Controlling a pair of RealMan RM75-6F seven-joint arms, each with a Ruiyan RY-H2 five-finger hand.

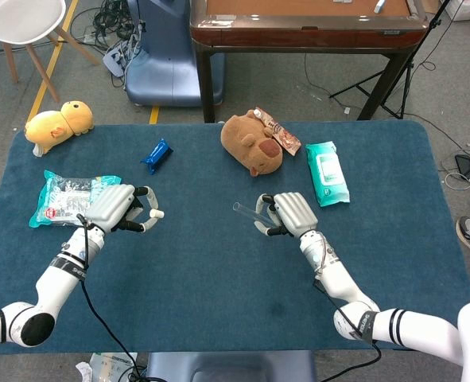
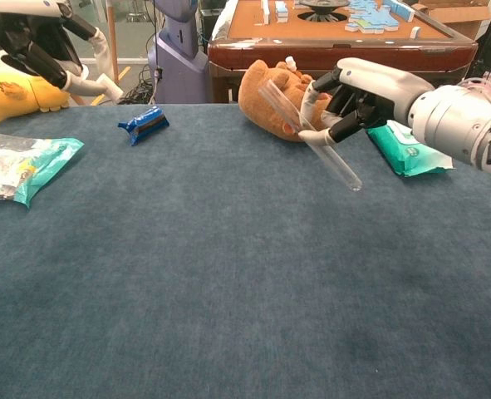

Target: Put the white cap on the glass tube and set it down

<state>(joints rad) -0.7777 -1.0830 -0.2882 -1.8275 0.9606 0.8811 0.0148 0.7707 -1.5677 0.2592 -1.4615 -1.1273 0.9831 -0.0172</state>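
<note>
White cap (image 1: 159, 213) sits pinched in the left hand (image 1: 115, 207), lifted clear of the tabletop (image 1: 219, 270); the right hand (image 1: 292, 213) grips the glass tube (image 2: 311, 137) tilted, open end toward it, likely for capping.

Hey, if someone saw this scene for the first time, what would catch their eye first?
The right hand holds a glass tube tilted in the air over mid-table, and the left hand holds a white cap raised at the left. Behind them a brown plush lies by the far edge.
</note>
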